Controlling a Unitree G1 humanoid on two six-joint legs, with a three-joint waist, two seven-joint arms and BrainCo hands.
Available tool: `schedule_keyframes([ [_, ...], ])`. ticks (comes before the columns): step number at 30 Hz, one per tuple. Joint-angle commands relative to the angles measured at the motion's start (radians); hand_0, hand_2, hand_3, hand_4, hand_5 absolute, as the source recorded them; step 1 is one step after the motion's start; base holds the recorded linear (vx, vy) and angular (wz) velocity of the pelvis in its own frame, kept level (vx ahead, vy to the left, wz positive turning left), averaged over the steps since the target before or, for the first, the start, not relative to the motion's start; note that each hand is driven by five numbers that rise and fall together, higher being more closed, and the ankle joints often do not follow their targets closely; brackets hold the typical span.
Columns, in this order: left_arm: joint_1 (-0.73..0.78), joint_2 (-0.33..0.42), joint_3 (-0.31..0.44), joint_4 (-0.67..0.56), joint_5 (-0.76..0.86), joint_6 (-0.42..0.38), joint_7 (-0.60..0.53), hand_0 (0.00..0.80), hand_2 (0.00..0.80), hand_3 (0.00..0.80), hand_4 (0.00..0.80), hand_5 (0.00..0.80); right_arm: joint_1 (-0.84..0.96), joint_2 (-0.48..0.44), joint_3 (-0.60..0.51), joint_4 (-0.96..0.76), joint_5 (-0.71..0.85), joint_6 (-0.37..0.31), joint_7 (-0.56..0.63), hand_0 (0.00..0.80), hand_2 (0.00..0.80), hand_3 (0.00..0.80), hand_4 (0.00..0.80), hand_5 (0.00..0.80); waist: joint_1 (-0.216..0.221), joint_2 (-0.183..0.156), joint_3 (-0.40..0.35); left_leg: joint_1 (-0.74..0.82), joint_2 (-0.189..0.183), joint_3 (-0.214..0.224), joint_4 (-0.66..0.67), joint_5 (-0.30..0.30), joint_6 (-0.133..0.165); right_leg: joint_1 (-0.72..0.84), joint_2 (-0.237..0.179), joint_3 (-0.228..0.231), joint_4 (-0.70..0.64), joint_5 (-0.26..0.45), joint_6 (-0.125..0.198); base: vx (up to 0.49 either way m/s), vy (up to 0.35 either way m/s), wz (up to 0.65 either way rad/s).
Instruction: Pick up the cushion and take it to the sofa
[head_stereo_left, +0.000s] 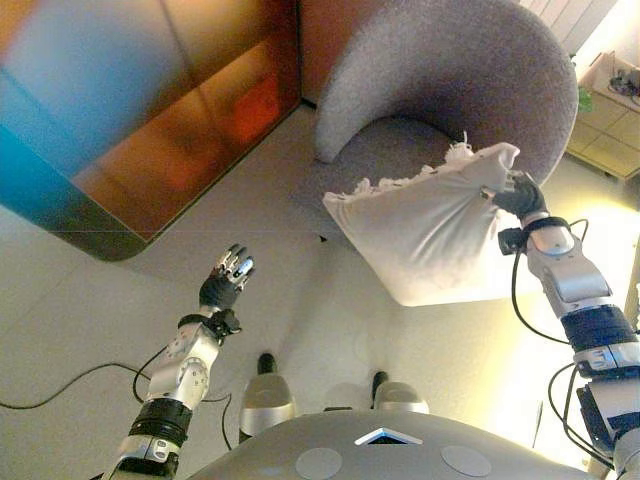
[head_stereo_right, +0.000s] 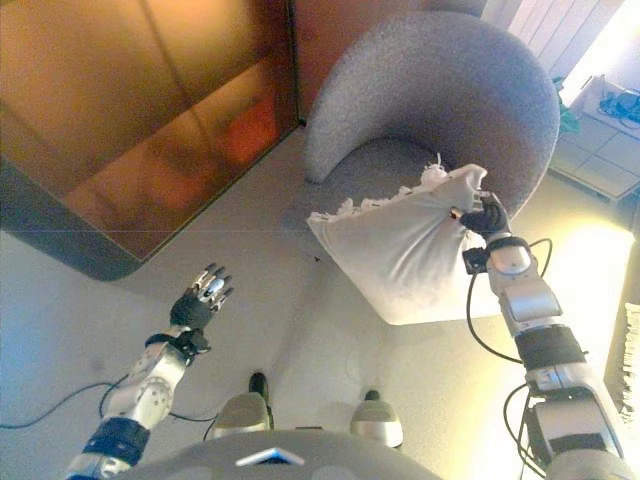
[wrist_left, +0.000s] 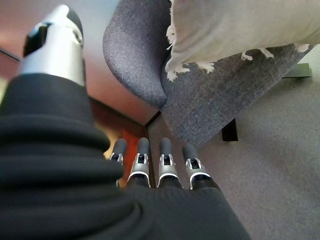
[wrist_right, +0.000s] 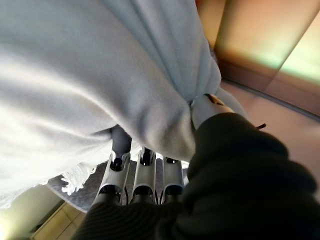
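The right hand (head_stereo_left: 520, 196) pinches the white fringed cushion (head_stereo_left: 430, 235) by its corner, hanging directly before the grey armchair (head_stereo_left: 450, 80) at upper right; the left hand (head_stereo_left: 226, 278) is open, empty.

surface: pale floor (head_stereo_left: 90, 300) | on it: grey round armchair (head_stereo_left: 440, 70); wooden cabinet (head_stereo_left: 150, 110)

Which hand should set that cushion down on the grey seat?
Probably the right hand: it already grips the cushion by a corner, just over the seat. The left hand is open, empty and farther away.
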Motion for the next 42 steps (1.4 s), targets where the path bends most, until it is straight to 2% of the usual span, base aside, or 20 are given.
schedule_keyframes([
  [1, -0.043, 0.011, -0.003, -0.007, 0.012, -0.054, -0.024, 0.000, 0.000, 0.000, 0.000, 0.000, -0.207, -0.078, -0.035, -0.141, 0.016, -0.051, -0.027, 0.800, 0.800, 0.800, 0.800, 0.800, 0.010, -0.016, -0.045, 0.087, 0.088, -0.024, 0.120, -0.081, -0.035, -0.100, -0.003, 0.024, 0.067, 0.069, -0.010, 0.020, -0.019, 0.13],
  [5, -0.051, 0.007, 0.015, -0.002, 0.013, -0.050, -0.008, 0.000, 0.000, 0.000, 0.000, 0.000, -0.202, -0.064, -0.029, -0.163, 0.012, -0.045, -0.029, 0.800, 0.800, 0.800, 0.800, 0.800, 0.006, -0.008, -0.043, 0.082, 0.092, -0.026, 0.117, -0.085, -0.035, -0.111, -0.003, 0.043, 0.075, 0.064, -0.007, 0.005, -0.052, 0.07],
  [8, -0.060, 0.005, 0.031, 0.022, 0.025, -0.076, 0.010, 0.000, 0.000, 0.000, 0.000, 0.000, -0.215, -0.067, -0.016, -0.187, 0.015, -0.034, -0.020, 0.800, 0.800, 0.800, 0.800, 0.800, 0.005, -0.002, -0.036, 0.082, 0.111, -0.037, 0.130, -0.074, -0.043, -0.114, 0.011, 0.060, 0.084, 0.049, -0.015, 0.016, -0.123, 0.01],
  [11, -0.065, 0.003, 0.050, 0.048, 0.032, -0.099, 0.042, 0.000, 0.000, 0.000, 0.000, 0.000, -0.231, -0.072, -0.005, -0.212, 0.019, -0.013, 0.004, 0.800, 0.800, 0.800, 0.800, 0.800, 0.007, 0.001, -0.031, 0.078, 0.144, -0.048, 0.152, -0.028, -0.059, -0.105, 0.043, 0.060, 0.081, 0.034, -0.038, 0.043, -0.169, -0.01],
  [13, -0.061, -0.002, 0.073, 0.069, 0.031, -0.113, 0.044, 0.000, 0.000, 0.000, 0.000, 0.000, -0.239, -0.077, 0.002, -0.237, 0.028, 0.010, 0.020, 0.800, 0.800, 0.800, 0.800, 0.800, 0.011, -0.004, -0.033, 0.072, 0.164, -0.072, 0.184, 0.021, -0.069, -0.096, 0.068, 0.057, 0.074, 0.028, -0.057, 0.072, -0.172, 0.00],
  [15, -0.044, -0.002, 0.105, 0.066, 0.003, -0.114, 0.043, 0.000, 0.000, 0.000, 0.000, 0.000, -0.252, -0.092, 0.014, -0.261, 0.040, 0.029, 0.035, 0.800, 0.800, 0.800, 0.800, 0.800, 0.016, -0.019, -0.035, 0.058, 0.168, -0.104, 0.258, 0.053, -0.062, -0.099, 0.092, 0.068, 0.075, 0.024, -0.081, 0.058, -0.181, -0.04],
  [16, -0.037, -0.004, 0.121, 0.057, -0.019, -0.106, 0.043, 0.000, 0.000, 0.000, 0.000, 0.000, -0.253, -0.099, 0.017, -0.267, 0.050, 0.029, 0.039, 0.800, 0.800, 0.800, 0.800, 0.800, 0.019, -0.026, -0.034, 0.041, 0.160, -0.122, 0.307, 0.067, -0.053, -0.104, 0.103, 0.084, 0.081, 0.021, -0.094, 0.038, -0.189, -0.04],
  [17, -0.030, -0.011, 0.132, 0.048, -0.038, -0.101, 0.048, 0.000, 0.000, 0.000, 0.000, 0.000, -0.248, -0.098, 0.019, -0.271, 0.054, 0.022, 0.038, 0.800, 0.800, 0.800, 0.800, 0.800, 0.029, -0.033, -0.030, 0.007, 0.133, -0.156, 0.357, 0.066, -0.035, -0.106, 0.112, 0.097, 0.088, 0.020, -0.103, 0.036, -0.207, 0.00],
  [18, -0.025, -0.016, 0.135, 0.041, -0.041, -0.101, 0.048, 0.000, 0.000, 0.000, 0.000, 0.000, -0.247, -0.092, 0.023, -0.266, 0.050, 0.013, 0.036, 0.800, 0.800, 0.800, 0.800, 0.800, 0.046, -0.039, -0.022, -0.031, 0.088, -0.193, 0.392, 0.052, -0.013, -0.105, 0.117, 0.107, 0.094, 0.017, -0.107, 0.036, -0.208, -0.02],
  [20, -0.011, -0.019, 0.132, 0.011, -0.028, -0.102, 0.046, 0.000, 0.000, 0.000, 0.000, 0.000, -0.253, -0.065, 0.037, -0.246, 0.026, -0.003, 0.019, 0.800, 0.800, 0.800, 0.800, 0.800, 0.086, -0.037, 0.003, -0.103, 0.002, -0.239, 0.426, 0.033, 0.014, -0.094, 0.137, 0.116, 0.114, -0.001, -0.115, 0.045, -0.172, -0.28],
  [23, -0.006, -0.011, 0.118, -0.014, -0.030, -0.108, 0.037, 0.000, 0.000, 0.000, 0.000, 0.000, -0.273, -0.032, 0.051, -0.204, 0.003, -0.029, -0.014, 0.800, 0.800, 0.800, 0.800, 0.800, 0.132, -0.021, 0.033, -0.148, -0.074, -0.259, 0.345, 0.042, 0.023, -0.070, 0.173, 0.101, 0.132, -0.031, -0.125, 0.049, -0.085, -0.31],
  [24, -0.011, -0.010, 0.110, -0.013, -0.030, -0.113, 0.035, 0.000, 0.000, 0.000, 0.000, 0.000, -0.271, -0.028, 0.050, -0.192, 0.001, -0.040, -0.019, 0.800, 0.800, 0.800, 0.800, 0.800, 0.140, -0.017, 0.039, -0.158, -0.086, -0.259, 0.307, 0.052, 0.021, -0.059, 0.183, 0.089, 0.134, -0.040, -0.129, 0.082, -0.043, 0.14],
  [28, -0.024, -0.008, 0.074, 0.004, -0.016, -0.139, 0.025, 0.000, 0.000, 0.000, 0.000, 0.000, -0.255, -0.035, 0.041, -0.154, 0.003, -0.071, -0.020, 0.800, 0.800, 0.800, 0.800, 0.800, 0.163, -0.007, 0.045, -0.208, -0.107, -0.246, 0.157, 0.126, -0.003, 0.015, 0.212, 0.069, 0.107, -0.069, -0.140, 0.182, -0.007, 0.14],
  [30, -0.025, -0.001, 0.067, 0.005, -0.014, -0.135, 0.022, 0.000, 0.000, 0.000, 0.000, 0.000, -0.246, -0.047, 0.032, -0.141, 0.006, -0.077, -0.015, 0.800, 0.800, 0.800, 0.800, 0.800, 0.171, 0.000, 0.045, -0.232, -0.108, -0.245, 0.092, 0.166, -0.012, 0.046, 0.225, 0.076, 0.097, -0.082, -0.147, 0.257, 0.037, -0.02],
  [33, -0.018, 0.001, 0.068, 0.011, -0.019, -0.123, 0.030, 0.000, 0.000, 0.000, 0.000, 0.000, -0.234, -0.050, 0.023, -0.133, 0.002, -0.074, -0.007, 0.800, 0.800, 0.800, 0.800, 0.800, 0.183, 0.012, 0.043, -0.253, -0.110, -0.254, 0.014, 0.180, -0.017, 0.072, 0.240, 0.097, 0.105, -0.111, -0.156, 0.275, 0.060, 0.05],
  [37, 0.025, -0.004, 0.093, 0.004, -0.017, -0.121, 0.049, 0.000, 0.000, 0.000, 0.000, 0.000, -0.174, -0.042, -0.004, -0.181, -0.017, -0.072, 0.020, 0.800, 0.800, 0.800, 0.800, 0.800, 0.185, 0.018, 0.038, -0.257, -0.100, -0.270, 0.030, 0.165, -0.016, 0.087, 0.240, 0.123, 0.136, -0.151, -0.161, 0.297, 0.104, -0.05],
  [39, 0.047, -0.002, 0.110, -0.003, -0.015, -0.128, 0.056, 0.000, 0.000, 0.000, 0.000, 0.000, -0.143, -0.043, -0.022, -0.211, -0.026, -0.080, 0.036, 0.800, 0.800, 0.800, 0.800, 0.800, 0.184, 0.013, 0.038, -0.266, -0.102, -0.286, 0.118, 0.140, -0.009, 0.089, 0.224, 0.130, 0.157, -0.169, -0.156, 0.303, 0.139, -0.36],
  [41, 0.058, 0.006, 0.132, -0.002, -0.019, -0.136, 0.053, 0.000, 0.000, 0.000, 0.000, 0.000, -0.130, -0.045, -0.027, -0.218, -0.032, -0.097, 0.045, 0.800, 0.800, 0.800, 0.800, 0.800, 0.188, 0.002, 0.032, -0.249, -0.112, -0.279, 0.133, 0.059, 0.010, 0.089, 0.196, 0.121, 0.183, -0.182, -0.139, 0.328, 0.153, -0.34],
  [42, 0.061, 0.012, 0.140, -0.007, -0.021, -0.134, 0.052, 0.000, 0.000, 0.000, 0.000, 0.000, -0.114, -0.043, -0.034, -0.224, -0.040, -0.106, 0.047, 0.800, 0.800, 0.800, 0.800, 0.800, 0.190, 0.003, 0.029, -0.249, -0.116, -0.262, 0.134, 0.043, 0.016, 0.092, 0.185, 0.109, 0.198, -0.190, -0.131, 0.361, 0.169, -0.25],
])
